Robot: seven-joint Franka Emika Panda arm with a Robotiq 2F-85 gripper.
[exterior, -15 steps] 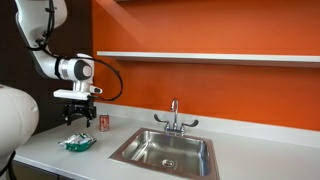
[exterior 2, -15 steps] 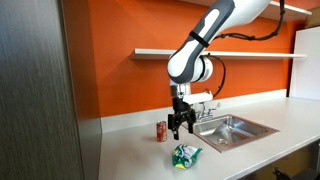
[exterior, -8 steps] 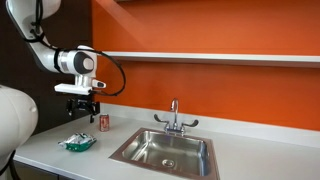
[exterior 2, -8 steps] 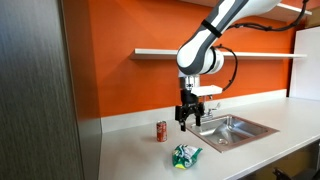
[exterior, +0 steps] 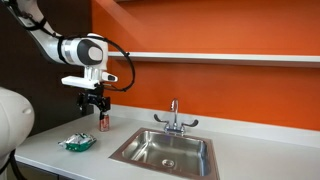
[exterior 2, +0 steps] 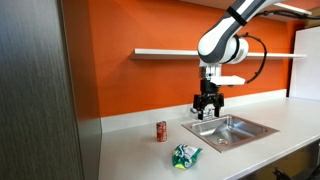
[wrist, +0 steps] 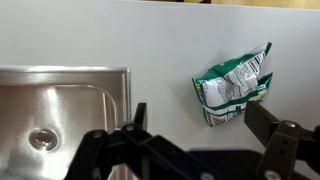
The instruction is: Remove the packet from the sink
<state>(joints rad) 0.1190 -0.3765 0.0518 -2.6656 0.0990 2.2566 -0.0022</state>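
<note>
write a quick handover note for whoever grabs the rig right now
Gripper: open and empty, hanging in the air above the counter, close to the sink's edge.
Packet: lies on the counter beside the sink, outside the basin, with nothing touching it.
Sink: the part of the basin that shows looks empty.
Red can: stands on the counter near the wall, apart from the packet.
Done: the packet is out of the sink and released.
Left: probably nothing on the task itself; at most park the arm.

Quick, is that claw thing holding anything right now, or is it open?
Gripper: open, holding nothing; the packet lies loose on the countertop.
</note>
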